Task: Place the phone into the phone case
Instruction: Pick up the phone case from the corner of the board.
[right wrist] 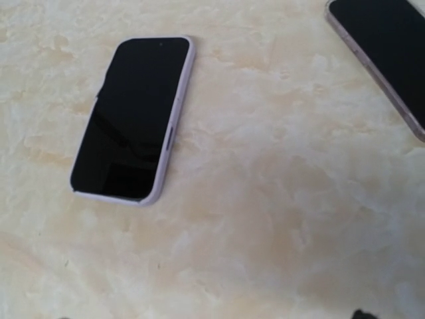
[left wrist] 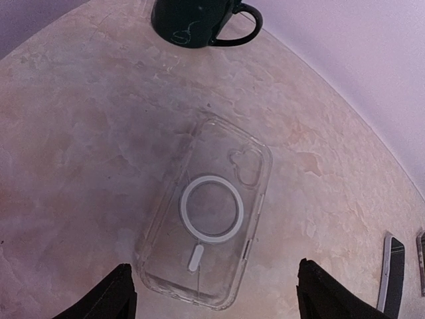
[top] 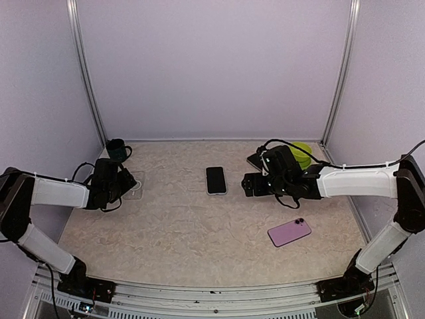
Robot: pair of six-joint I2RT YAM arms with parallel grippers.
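phone screen-up, mid-table | clear phone case flat at far left, well apart from it | left gripper spread wide, straddling case's near end | right gripper spread, empty, just right of phone | purple phone face-down, nearer | dark mug behind case

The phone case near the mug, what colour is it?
The phone case is clear, with a white ring; the left wrist view shows it best.
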